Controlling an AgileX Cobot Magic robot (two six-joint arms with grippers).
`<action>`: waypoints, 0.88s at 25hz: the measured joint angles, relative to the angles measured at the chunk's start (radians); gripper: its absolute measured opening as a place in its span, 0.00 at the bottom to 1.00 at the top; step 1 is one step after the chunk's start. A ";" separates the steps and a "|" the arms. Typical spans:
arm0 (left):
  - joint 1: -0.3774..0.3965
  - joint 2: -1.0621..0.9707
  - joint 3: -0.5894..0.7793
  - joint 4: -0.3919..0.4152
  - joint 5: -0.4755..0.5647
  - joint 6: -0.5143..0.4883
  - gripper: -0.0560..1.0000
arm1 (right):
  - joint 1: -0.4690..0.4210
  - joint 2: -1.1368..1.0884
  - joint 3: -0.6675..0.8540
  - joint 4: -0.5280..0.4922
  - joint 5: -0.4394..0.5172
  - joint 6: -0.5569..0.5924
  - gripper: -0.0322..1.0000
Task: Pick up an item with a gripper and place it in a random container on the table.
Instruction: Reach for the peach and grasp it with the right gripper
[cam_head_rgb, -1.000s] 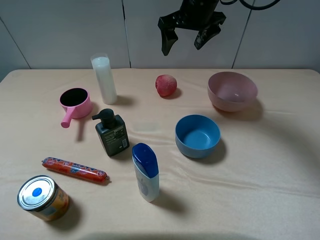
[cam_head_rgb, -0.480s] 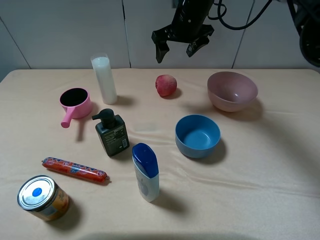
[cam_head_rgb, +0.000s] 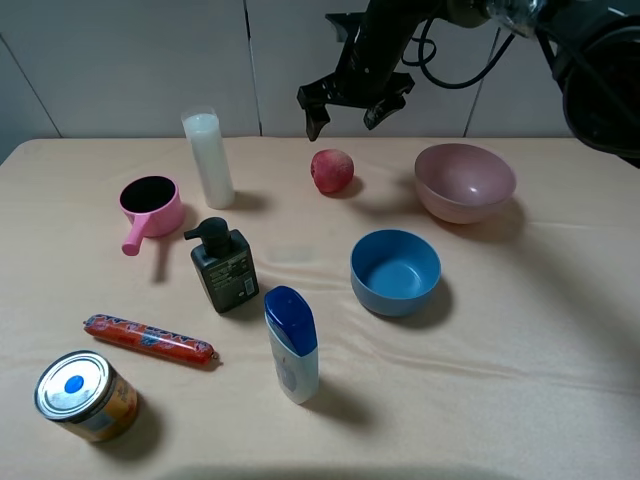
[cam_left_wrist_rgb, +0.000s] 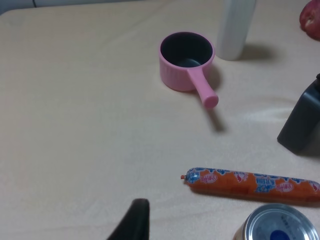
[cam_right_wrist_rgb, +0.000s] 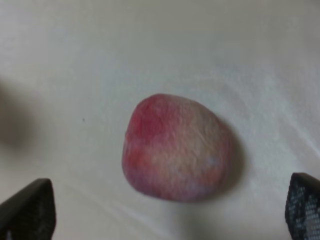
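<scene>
Barely started: right gripper (cam_head_rgb: 342, 125) hangs wide open over the fruit (cam_head_rgb: 332, 170) (nothing grabbed yet), pink bowl (cam_head_rgb: 452, 206) empty.

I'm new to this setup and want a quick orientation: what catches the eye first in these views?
A black right gripper hangs over the red-pink fruit at the far middle of the table, its jaws spread wide to either side of it. To the fruit's right sits the empty pale pink bowl, with a blue bowl nearer the camera.
</scene>
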 joint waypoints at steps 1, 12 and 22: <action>0.000 0.000 0.000 0.000 0.000 0.000 0.99 | 0.000 0.007 0.000 0.000 -0.012 0.000 0.70; 0.000 0.000 0.000 0.000 0.000 0.000 0.99 | 0.000 0.068 0.000 -0.009 -0.075 0.000 0.70; 0.000 0.000 0.000 0.000 0.000 0.000 0.99 | 0.000 0.101 0.000 -0.035 -0.117 0.000 0.70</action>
